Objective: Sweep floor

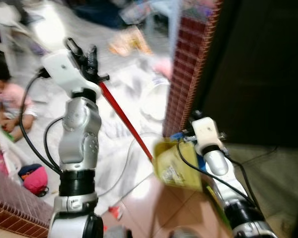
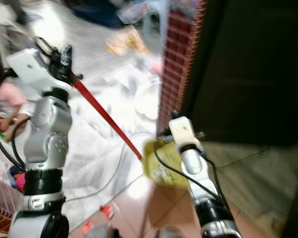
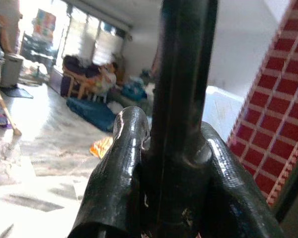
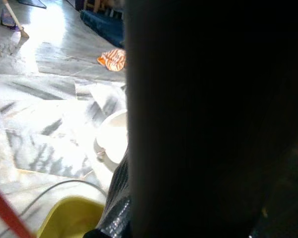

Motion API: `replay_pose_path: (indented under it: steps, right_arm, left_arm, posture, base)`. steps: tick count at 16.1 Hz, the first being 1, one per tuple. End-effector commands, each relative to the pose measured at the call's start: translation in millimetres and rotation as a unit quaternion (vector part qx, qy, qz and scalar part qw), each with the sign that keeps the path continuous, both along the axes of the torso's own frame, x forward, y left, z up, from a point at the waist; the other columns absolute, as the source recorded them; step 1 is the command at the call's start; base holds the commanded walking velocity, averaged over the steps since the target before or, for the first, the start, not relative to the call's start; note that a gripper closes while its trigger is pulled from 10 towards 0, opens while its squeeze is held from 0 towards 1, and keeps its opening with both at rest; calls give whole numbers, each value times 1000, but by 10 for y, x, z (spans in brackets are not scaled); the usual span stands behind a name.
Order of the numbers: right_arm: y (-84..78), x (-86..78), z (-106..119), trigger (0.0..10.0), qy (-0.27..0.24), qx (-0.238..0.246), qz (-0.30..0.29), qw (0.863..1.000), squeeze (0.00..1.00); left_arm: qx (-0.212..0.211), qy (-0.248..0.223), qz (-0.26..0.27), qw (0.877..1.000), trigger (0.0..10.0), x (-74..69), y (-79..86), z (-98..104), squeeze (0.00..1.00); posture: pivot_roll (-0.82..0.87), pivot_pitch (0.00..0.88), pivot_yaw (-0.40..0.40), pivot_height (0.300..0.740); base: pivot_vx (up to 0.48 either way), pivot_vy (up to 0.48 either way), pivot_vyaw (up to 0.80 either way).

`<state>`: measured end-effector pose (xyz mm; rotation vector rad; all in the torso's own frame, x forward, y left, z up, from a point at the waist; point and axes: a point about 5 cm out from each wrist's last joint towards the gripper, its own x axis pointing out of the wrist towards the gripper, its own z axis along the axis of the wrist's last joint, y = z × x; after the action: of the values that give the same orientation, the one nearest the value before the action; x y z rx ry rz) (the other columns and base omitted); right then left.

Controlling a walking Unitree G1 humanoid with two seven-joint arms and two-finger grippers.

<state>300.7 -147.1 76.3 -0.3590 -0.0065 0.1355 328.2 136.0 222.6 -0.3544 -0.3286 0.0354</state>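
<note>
We are clamping the left end effector (image 1: 87,55) on the red broom handle (image 1: 125,120), the right end effector on the yellow dustpan's handle.

The litter in the yellow dustpan (image 1: 176,170) is too blurred to make out.

Slanted red broom handle (image 1: 125,121) meets yellow dustpan (image 1: 176,166).

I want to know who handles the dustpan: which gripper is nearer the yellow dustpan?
Right. The right gripper is high above the yellow dustpan. The left gripper is raised far off, shut on the red broom handle.
</note>
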Motion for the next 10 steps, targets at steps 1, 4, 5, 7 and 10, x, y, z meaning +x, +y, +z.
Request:
replay_pose_path:
  steps: [1, 4, 5, 7, 10]
  right_arm:
    - [-90, 26, 71, 10000, -14, -10, -6, 1000, 0]
    - [-88, 21, 123, 10000, -30, -18, -1, 999, 0]
    - [-77, 18, 137, 10000, -34, -18, 2, 999, 0]
    - [-28, 8, 154, 10000, -41, -22, 14, 999, 0]
    - [-5, -5, 145, 10000, -40, -21, 20, 999, 0]
  left_arm:
    - [-3, -42, -15, 999, 10000, -28, -113, 171, 0]
    - [6, -42, -10, 999, 10000, -35, -112, 164, 0]
    - [8, -42, -9, 999, 10000, -35, -113, 164, 0]
    - [8, -43, -5, 999, 10000, -35, -104, 168, 0]
    - [16, -44, 41, 998, 10000, -25, 8, 199, 0]
  posture:
    - [-79, 0, 50, 740]
    - [-79, 0, 50, 740]
    - [-79, 0, 50, 740]
    - [-78, 0, 51, 740]
    - [-77, 0, 52, 740]
  base:
    - [431, 0, -800]
    - [420, -81, -267]
    - [405, -251, 0]
    - [409, -244, 0]
    - [346, -174, 0]
